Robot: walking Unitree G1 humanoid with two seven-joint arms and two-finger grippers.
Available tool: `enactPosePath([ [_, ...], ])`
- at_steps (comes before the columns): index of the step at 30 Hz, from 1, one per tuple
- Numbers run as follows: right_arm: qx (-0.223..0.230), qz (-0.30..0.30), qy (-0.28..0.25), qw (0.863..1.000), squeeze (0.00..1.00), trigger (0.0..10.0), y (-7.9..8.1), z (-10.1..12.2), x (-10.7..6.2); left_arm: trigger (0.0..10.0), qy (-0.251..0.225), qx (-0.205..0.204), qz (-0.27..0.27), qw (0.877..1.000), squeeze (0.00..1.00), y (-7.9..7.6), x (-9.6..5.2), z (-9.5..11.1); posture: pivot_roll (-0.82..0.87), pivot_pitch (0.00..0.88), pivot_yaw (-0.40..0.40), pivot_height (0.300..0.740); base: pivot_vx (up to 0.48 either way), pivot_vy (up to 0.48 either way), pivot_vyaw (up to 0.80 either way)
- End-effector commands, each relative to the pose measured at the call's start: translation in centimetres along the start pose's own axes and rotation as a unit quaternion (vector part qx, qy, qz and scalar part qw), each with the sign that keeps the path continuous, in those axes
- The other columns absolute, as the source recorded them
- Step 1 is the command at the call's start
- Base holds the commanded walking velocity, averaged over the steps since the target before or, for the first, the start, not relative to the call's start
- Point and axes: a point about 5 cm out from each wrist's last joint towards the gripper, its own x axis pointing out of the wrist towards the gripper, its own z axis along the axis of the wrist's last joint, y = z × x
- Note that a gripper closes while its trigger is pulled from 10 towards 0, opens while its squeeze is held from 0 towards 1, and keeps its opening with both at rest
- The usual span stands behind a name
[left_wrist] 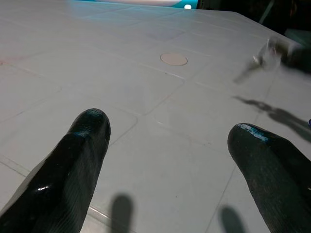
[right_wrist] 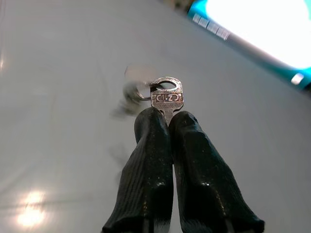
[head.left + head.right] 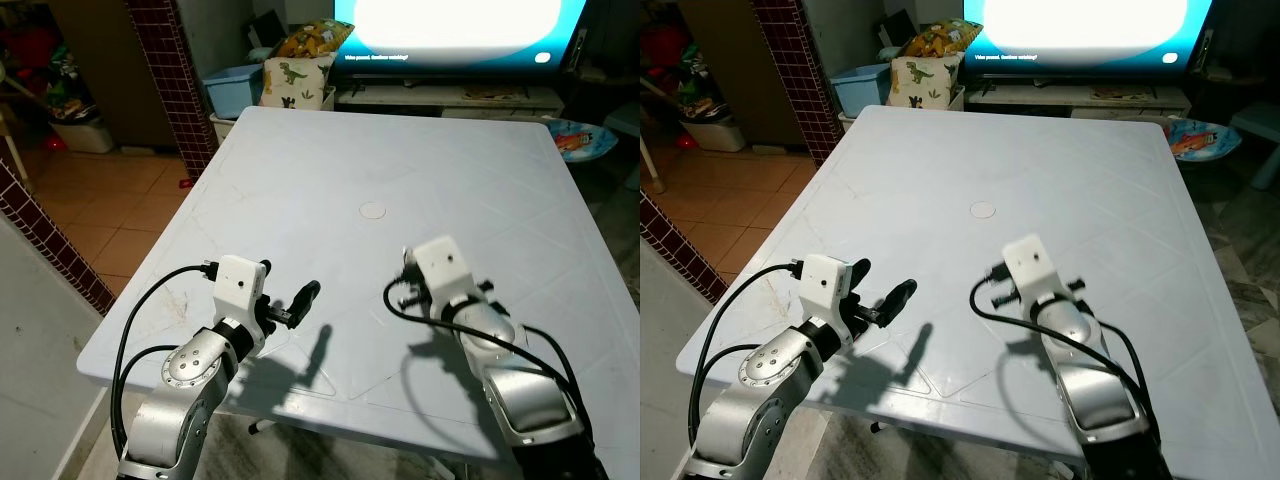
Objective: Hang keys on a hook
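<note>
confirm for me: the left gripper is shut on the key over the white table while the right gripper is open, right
Not quite: the sides are swapped. The right wrist view shows the right gripper shut on the key; the left gripper is open over the white table.

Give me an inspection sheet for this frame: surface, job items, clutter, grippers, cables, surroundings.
Surface: white plastic table, round plug at its centre.
Job's things: silver key on a blurred ring; hook: nothing seen.
Clutter: nothing seen on the table.
Grippers: left gripper open, low above the near table; right gripper shut on the key's blade.
Cables: black cables loop beside both wrists.
Surroundings: lit TV screen, dinosaur-print bag, blue bin, brick pillar, tiled floor.
</note>
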Motion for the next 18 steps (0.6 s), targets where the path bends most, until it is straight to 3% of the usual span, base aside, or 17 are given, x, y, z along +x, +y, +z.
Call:
enactPosePath([
  [1,-0.014,-0.009,-0.029,0.999,0.00,0.0,-0.1,1.1,0.0,10.0,-0.002,0.008,0.008,1.000,0.00,0.2,0.1,0.2,-0.04,0.028,0.068,0.740,0.000,0.000,0.00],
  [7,-0.072,-0.026,-0.086,0.993,0.00,0.0,0.0,2.9,-0.1,10.0,-0.002,0.008,0.009,1.000,0.00,0.2,0.2,0.2,-0.04,0.029,0.068,0.740,0.000,0.000,0.00],
  [9,-0.128,-0.053,-0.129,0.982,0.00,0.0,0.0,4.0,-0.4,10.0,-0.004,0.008,0.013,1.000,0.00,0.3,0.2,0.2,-0.05,0.028,0.069,0.740,0.000,0.000,0.00],
  [12,-0.150,-0.065,-0.146,0.976,0.00,0.0,0.0,4.4,-0.5,10.0,-0.005,0.008,0.014,1.000,0.00,0.3,0.2,0.2,-0.05,0.028,0.069,0.740,0.000,0.000,0.00],
  [14,-0.206,-0.088,-0.179,0.958,0.00,0.0,0.2,5.1,-0.7,10.0,-0.006,0.008,0.015,1.000,0.00,0.3,0.2,0.2,-0.05,0.022,0.069,0.740,0.000,0.000,0.00],
  [18,-0.243,-0.105,-0.196,0.944,0.00,0.0,0.3,5.3,-0.5,10.0,-0.007,0.009,0.015,1.000,0.00,0.3,0.2,0.1,-0.04,0.014,0.071,0.740,0.000,0.000,0.00],
])
